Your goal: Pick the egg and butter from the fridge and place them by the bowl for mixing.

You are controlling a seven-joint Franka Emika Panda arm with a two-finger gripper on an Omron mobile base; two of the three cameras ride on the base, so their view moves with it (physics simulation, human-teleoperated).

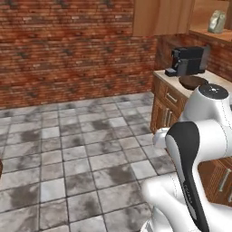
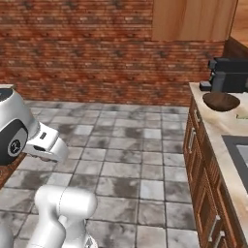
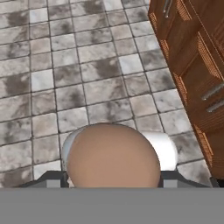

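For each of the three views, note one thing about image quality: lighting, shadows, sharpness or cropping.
Left base view: flat, even light, no cast shadows; the coffee machine and bowl look soft. Right base view: same even light; the sink is cut by the frame edge. Hand view: the egg sits close and large with a soft outline, between the fingers; the floor tiles stay fairly sharp.

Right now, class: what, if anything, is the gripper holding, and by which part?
The gripper holds the egg, a finger on each of its two opposite sides; the hand view shows no more of the contact.
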